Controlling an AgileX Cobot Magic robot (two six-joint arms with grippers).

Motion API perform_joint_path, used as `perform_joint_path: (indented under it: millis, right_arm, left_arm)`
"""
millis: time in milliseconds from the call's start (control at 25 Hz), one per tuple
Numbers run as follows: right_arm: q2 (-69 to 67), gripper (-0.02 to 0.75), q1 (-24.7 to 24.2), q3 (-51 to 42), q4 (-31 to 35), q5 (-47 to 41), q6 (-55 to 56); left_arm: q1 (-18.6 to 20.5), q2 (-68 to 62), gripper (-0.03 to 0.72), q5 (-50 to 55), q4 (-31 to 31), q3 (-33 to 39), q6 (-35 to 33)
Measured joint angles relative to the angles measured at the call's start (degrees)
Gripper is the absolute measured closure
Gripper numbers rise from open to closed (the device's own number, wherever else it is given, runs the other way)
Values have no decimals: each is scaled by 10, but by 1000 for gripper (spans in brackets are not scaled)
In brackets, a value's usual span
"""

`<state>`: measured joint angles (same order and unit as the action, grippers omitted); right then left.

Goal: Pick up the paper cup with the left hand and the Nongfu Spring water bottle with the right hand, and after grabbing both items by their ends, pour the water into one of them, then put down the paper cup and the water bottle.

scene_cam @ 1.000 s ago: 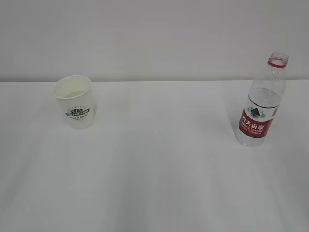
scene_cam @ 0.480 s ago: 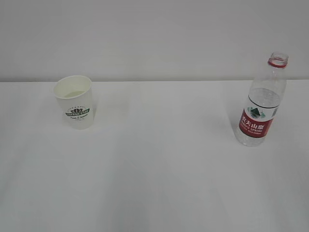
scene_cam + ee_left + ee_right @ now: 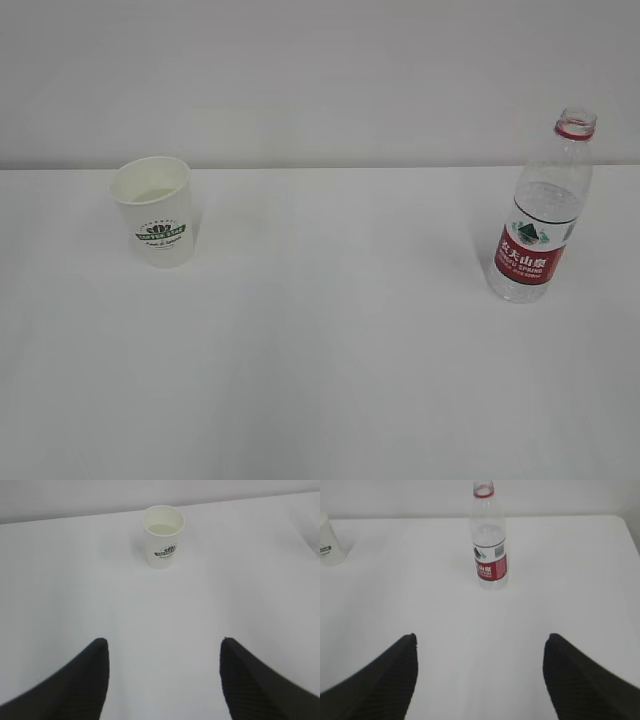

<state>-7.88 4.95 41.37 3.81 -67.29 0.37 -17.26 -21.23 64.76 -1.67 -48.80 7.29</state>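
Note:
The white paper cup with a dark green logo stands upright on the left of the white table, with a little pale liquid at its bottom. It also shows in the left wrist view as the paper cup, far ahead of my left gripper, which is open and empty. The capless Nongfu Spring water bottle stands upright on the right. In the right wrist view the bottle is well ahead of my open, empty right gripper. Neither arm shows in the exterior view.
The white table meets a plain white wall at the back. The table's right edge shows in the right wrist view, and the cup's side sits at that view's left border.

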Motion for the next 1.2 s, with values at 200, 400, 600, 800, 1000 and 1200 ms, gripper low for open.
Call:
perform_joint_path:
  millis: [200,400,600,800,1000,1200]
  right_arm:
    - [28,150,0,1,28,-53,-4]
    - [65,150,0,2,63,-56,-4]
    - [89,150,0,2,70,-59,-4]
    - [89,150,0,2,70,-59,-4]
    - [89,150,0,2,70,-59,-4]
    - [89,150,0,2,69,-59,-4]
  left_arm:
    - [0,50,181,28,3,26,0]
    - [-1,111,181,56,17,43,0]
    - [-1,160,182,63,17,44,0]
    - [-1,187,183,83,17,44,0]
    - [-1,210,192,83,17,44,0]
    - [-1,210,209,84,17,56,0]
